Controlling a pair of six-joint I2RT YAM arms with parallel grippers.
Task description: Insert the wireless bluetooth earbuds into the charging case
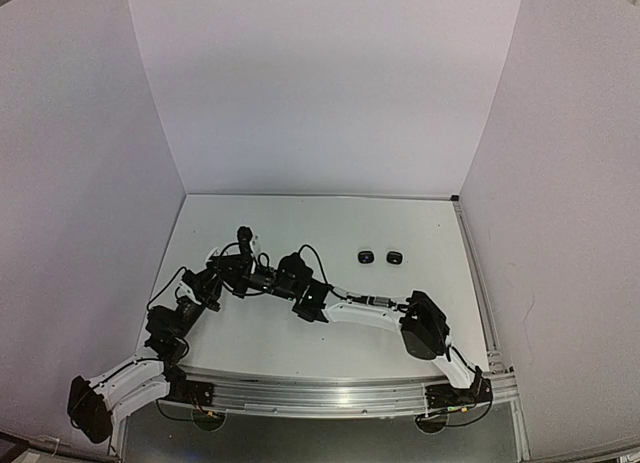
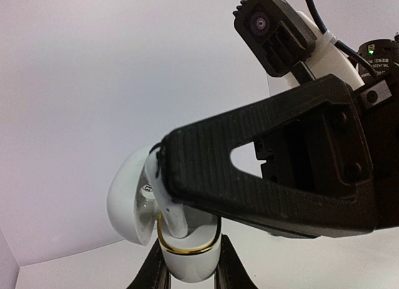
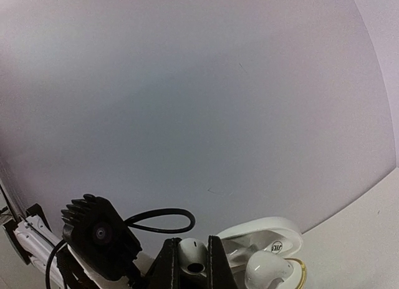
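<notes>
My left gripper [image 2: 187, 267] is shut on a white charging case [image 2: 187, 259] with a gold rim and holds it upright, its lid [image 2: 129, 205] open to the left. My right gripper [image 3: 193, 264] is shut on a white earbud [image 3: 194, 256]. In the left wrist view its ribbed finger [image 2: 268, 176] lies across the case, and the earbud's stem [image 2: 169, 219] dips into the case's opening. A second white earbud [image 3: 265, 271] sits in the case [image 3: 298, 273]. In the top view both grippers [image 1: 240, 268] [image 1: 264, 276] meet at the table's left middle.
Two small black rounded cases [image 1: 366, 256] [image 1: 394, 256] lie side by side on the white table [image 1: 330, 223], right of the grippers. White walls enclose the table on three sides. Cables loop around both wrists.
</notes>
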